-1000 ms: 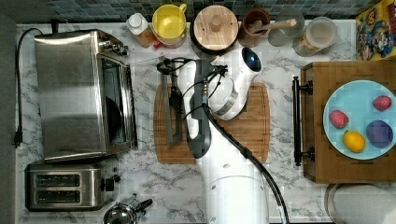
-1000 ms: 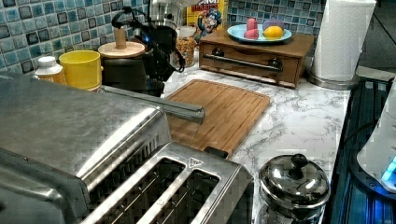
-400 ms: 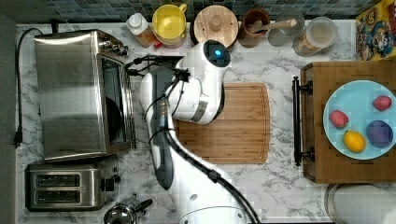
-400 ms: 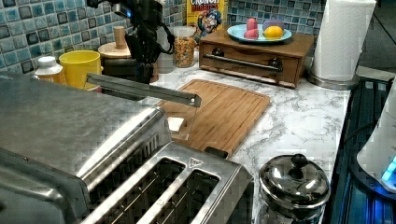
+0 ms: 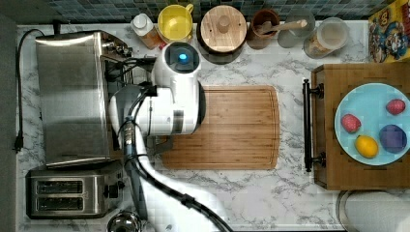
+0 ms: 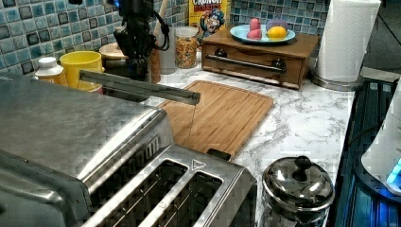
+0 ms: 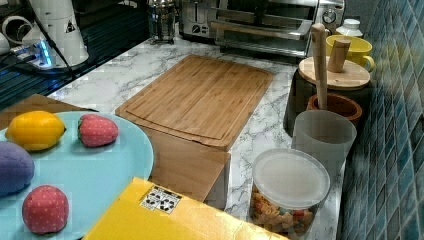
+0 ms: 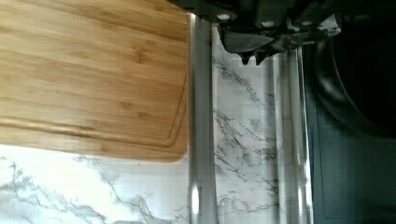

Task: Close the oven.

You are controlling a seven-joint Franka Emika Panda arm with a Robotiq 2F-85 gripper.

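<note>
The steel oven (image 5: 72, 96) stands at the top view's left, with my white arm (image 5: 176, 96) bent over its door side. In the left view the glass door hangs partly raised, its bar handle (image 6: 142, 87) well above the counter. My black gripper (image 6: 134, 45) hovers near the handle's middle. In the wrist view the gripper (image 8: 251, 57) is shut with nothing between its fingertips. It points at the door's glass (image 8: 252, 140), between the bar handle (image 8: 201, 116) and the dark oven cavity (image 8: 359, 93). Whether it touches the door is unclear. The right view has the oven (image 7: 270, 20) at the far end.
A wooden cutting board (image 5: 227, 125) lies beside the door. A two-slot toaster (image 5: 67, 193) and a lidded steel pot (image 6: 295, 184) stand near the oven. A yellow mug (image 5: 175, 21), jars and a canister line the tiled wall. A wooden box with a fruit plate (image 5: 372, 121) stands at the top view's right.
My arm has swung toward the oven, to the top view's left. In the left view the door's handle has risen from near the counter to about half closed.
</note>
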